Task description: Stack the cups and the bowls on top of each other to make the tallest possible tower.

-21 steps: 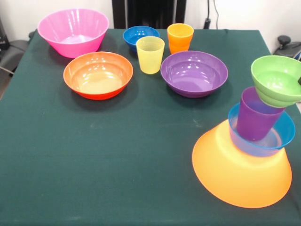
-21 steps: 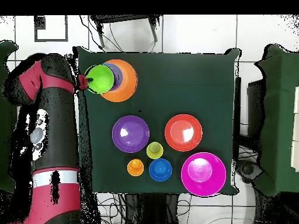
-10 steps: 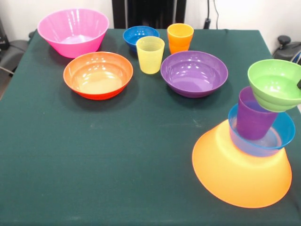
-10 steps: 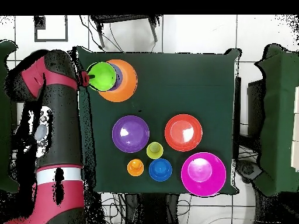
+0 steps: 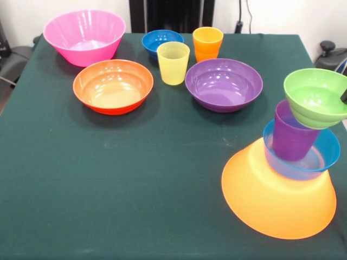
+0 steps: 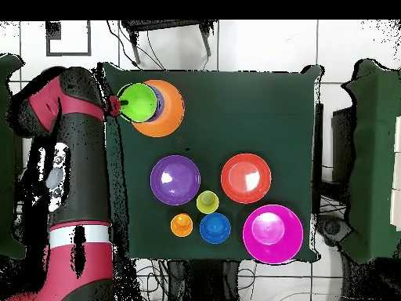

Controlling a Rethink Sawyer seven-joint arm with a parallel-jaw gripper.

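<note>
The tower (image 5: 290,162) stands near the right edge of the green table (image 5: 135,179): a big yellow-orange bowl (image 5: 276,200) turned upside down, a light blue bowl (image 5: 303,157) on it, a purple cup (image 5: 291,135) in that, and a green bowl (image 5: 316,97) tilted at the very top. My gripper (image 6: 115,106) is at the rim of that green bowl, but I cannot tell how it grips. From left to right sit the pink bowl (image 5: 84,37), the orange-red bowl (image 5: 113,85), the dark blue bowl (image 5: 160,41), the yellow cup (image 5: 173,63), the orange cup (image 5: 207,43) and the purple bowl (image 5: 224,84), all well apart from the tower.
</note>
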